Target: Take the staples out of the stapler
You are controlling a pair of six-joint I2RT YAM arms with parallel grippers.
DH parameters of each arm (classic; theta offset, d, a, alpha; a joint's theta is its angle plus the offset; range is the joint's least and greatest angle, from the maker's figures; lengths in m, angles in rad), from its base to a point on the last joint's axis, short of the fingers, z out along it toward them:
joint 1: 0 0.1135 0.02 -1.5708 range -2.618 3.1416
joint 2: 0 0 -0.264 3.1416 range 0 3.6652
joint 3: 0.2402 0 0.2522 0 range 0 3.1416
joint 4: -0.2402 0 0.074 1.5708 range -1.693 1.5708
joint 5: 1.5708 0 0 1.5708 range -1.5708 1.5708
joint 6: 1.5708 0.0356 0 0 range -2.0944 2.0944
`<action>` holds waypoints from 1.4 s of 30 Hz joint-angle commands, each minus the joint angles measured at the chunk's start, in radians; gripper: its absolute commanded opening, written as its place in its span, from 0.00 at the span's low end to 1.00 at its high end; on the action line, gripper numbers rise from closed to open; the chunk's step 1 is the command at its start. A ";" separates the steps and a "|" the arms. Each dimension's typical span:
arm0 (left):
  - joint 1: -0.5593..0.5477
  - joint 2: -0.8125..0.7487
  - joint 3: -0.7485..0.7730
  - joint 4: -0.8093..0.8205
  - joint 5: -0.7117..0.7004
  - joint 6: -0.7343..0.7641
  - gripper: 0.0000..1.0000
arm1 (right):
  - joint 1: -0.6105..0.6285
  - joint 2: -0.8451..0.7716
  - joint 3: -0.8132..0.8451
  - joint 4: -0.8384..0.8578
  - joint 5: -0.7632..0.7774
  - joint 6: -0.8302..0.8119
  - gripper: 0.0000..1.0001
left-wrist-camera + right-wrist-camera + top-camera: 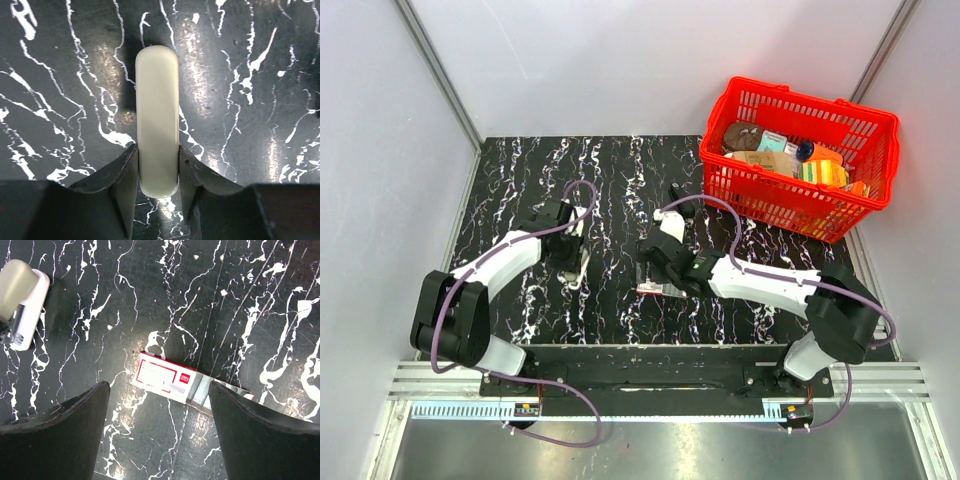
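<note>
My left gripper (158, 150) is shut on a short beige oblong piece (157, 115) with a white and silver underside. It holds the piece at its near end, low over the black marble table. The piece also shows in the right wrist view (22, 295) and the top view (572, 270). My right gripper (157, 385) is open and empty, hovering over a small red-and-white box (160, 375) whose tray is slid partly out. In the top view the right gripper (658, 272) is just above the box (655, 290). I see no slim all-black stapler and no loose dark-grey staple strip.
A red basket (770, 200) with several packaged items stands at the back right. A small dark shape (675, 191) lies at the far middle of the table, too small to identify. White walls close in the table on three sides.
</note>
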 commanded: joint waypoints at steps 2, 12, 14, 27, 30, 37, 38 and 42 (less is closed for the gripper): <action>-0.027 -0.008 -0.022 0.057 0.100 -0.086 0.42 | 0.010 0.047 0.079 0.008 -0.012 0.017 0.86; 0.053 -0.081 0.100 -0.050 0.166 -0.033 0.97 | 0.010 0.125 0.206 -0.044 -0.046 0.038 0.88; 0.138 -0.126 0.139 -0.076 0.222 -0.028 0.99 | 0.015 0.154 0.261 -0.084 -0.038 0.047 0.88; 0.623 -0.250 0.203 -0.222 0.422 0.154 0.99 | 0.142 0.622 0.913 -0.434 0.061 0.155 0.93; 0.648 -0.266 0.163 -0.205 0.375 0.170 0.93 | 0.148 0.665 0.958 -0.430 0.067 0.205 0.92; 0.654 -0.278 0.114 -0.199 0.319 0.196 0.91 | 0.159 0.768 1.108 -0.531 0.100 0.254 0.89; 0.654 -0.281 0.107 -0.188 0.301 0.205 0.91 | 0.159 0.787 1.135 -0.548 0.103 0.259 0.89; 0.656 -0.289 0.076 -0.168 0.243 0.214 0.91 | 0.157 0.831 1.182 -0.562 0.095 0.273 0.86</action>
